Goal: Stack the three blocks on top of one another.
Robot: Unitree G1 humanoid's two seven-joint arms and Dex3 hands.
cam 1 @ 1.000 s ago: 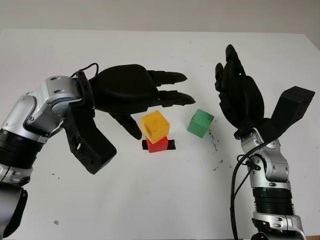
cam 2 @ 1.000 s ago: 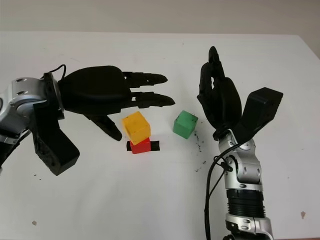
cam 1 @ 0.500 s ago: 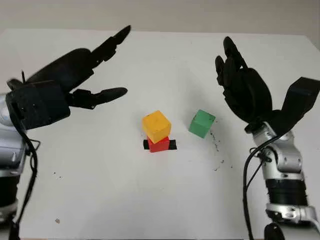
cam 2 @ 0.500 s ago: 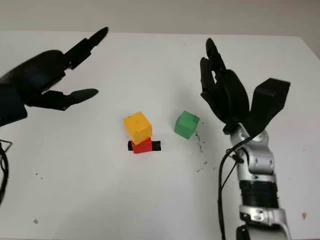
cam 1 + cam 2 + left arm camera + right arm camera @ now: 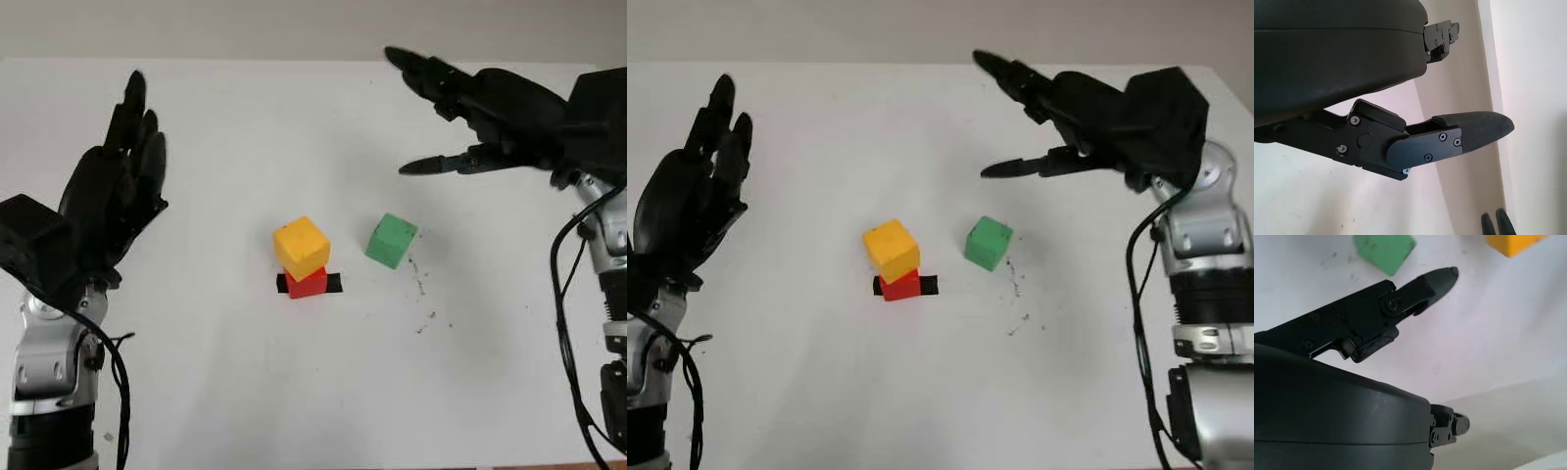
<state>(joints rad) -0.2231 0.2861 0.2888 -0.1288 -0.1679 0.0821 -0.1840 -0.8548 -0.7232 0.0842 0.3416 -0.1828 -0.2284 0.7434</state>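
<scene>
A yellow block (image 5: 301,247) sits a little askew on top of a red block (image 5: 308,283) at the middle of the white table (image 5: 294,392). The red one stands on a strip of black tape (image 5: 333,284). A green block (image 5: 392,240) lies by itself on the table just right of that pair, and it is seen in the right wrist view (image 5: 1385,249) beside the yellow block (image 5: 1513,244). My right hand (image 5: 431,117) is open, raised above and behind the green block. My left hand (image 5: 122,166) is open, held up at the far left, well away from the blocks.
Small dark specks (image 5: 423,284) mark the table to the right of the green block. The table's far edge (image 5: 294,61) meets a pale wall.
My left hand has pulled back from beside the yellow block to the far left and turned upright. My right hand has swung from upright to pointing left, beyond the green block. The blocks have not moved.
</scene>
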